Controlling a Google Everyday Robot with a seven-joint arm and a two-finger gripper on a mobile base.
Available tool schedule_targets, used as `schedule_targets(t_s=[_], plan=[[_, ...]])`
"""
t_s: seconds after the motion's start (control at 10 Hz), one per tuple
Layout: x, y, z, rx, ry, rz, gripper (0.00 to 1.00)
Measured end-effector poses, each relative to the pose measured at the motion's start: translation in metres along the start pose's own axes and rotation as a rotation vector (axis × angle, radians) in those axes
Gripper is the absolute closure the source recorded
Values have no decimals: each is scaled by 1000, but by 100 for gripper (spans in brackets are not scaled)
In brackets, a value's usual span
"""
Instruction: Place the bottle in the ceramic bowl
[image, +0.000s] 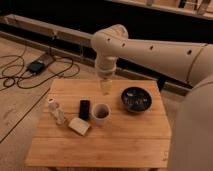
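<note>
The bottle (56, 111), small and clear with a white cap, stands upright near the left edge of the wooden table (125, 142). The ceramic bowl (136, 99), dark and glossy, sits at the back right of the table. My gripper (106, 87) hangs fingers-down over the back middle of the table, left of the bowl and just behind the mug (101, 113). It is open, holds nothing, and is well to the right of the bottle.
A black oblong object (85, 109) lies between the bottle and the mug. A pale rectangular block (79, 126) lies in front of them. Cables and a dark box (36, 66) lie on the floor at the left. A low ledge runs behind the table.
</note>
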Motion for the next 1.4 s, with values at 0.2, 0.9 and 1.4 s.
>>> schedule_targets(t_s=[0.2,0.9,1.4], plan=[[-33,-9,5,2,-54,-15,29],[-127,-24,5,107,-80,-367,29],[-169,-15,10,150,-10,-669,29]])
